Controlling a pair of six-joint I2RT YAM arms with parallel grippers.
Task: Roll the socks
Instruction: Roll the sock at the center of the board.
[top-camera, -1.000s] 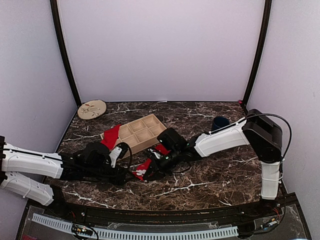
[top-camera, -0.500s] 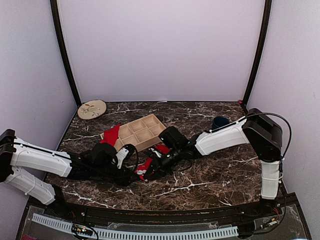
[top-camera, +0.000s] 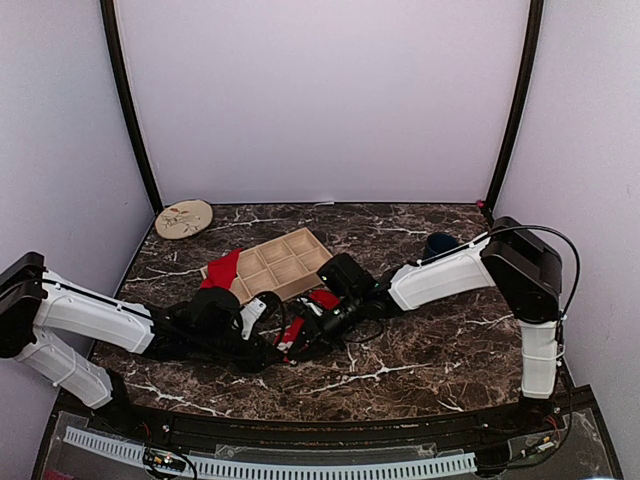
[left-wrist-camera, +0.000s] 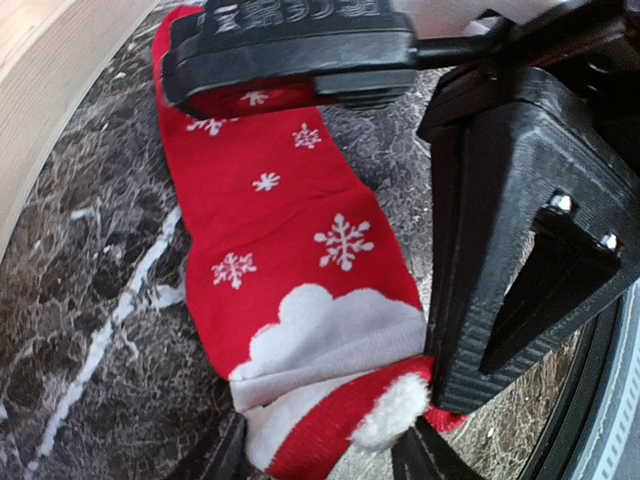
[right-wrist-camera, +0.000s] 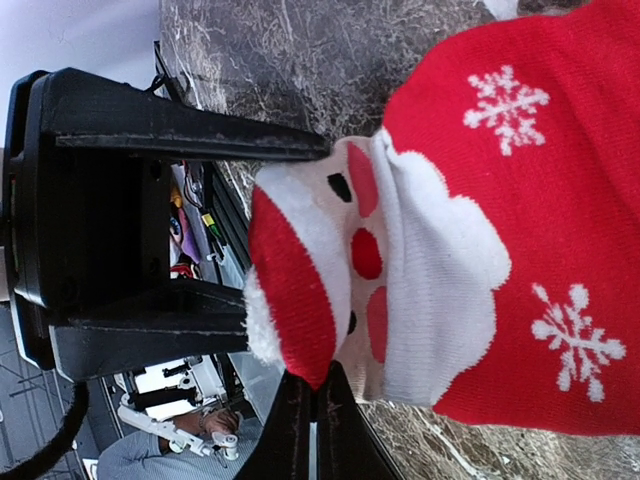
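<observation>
A red sock (left-wrist-camera: 290, 230) with white snowflakes lies on the marble table, its white and red end folded over. In the top view this sock (top-camera: 321, 298) sits between the two arms. My left gripper (left-wrist-camera: 318, 458) stands open, with one fingertip (left-wrist-camera: 215, 458) on each side of the folded end and close against it. My right gripper (right-wrist-camera: 315, 390) is shut on the red cuff edge of the sock (right-wrist-camera: 480, 230), and its black finger (left-wrist-camera: 510, 250) stands right beside the fold. A second red sock (top-camera: 222, 270) lies by the tray.
A wooden compartment tray (top-camera: 281, 262) sits just behind the sock. A round patterned plate (top-camera: 184, 218) is at the back left and a dark blue cup (top-camera: 440, 245) at the back right. Both arms meet low over the table's front middle.
My left arm has reached further right, up to the sock's folded end, and its jaws have narrowed. The right gripper has stayed shut on the sock.
</observation>
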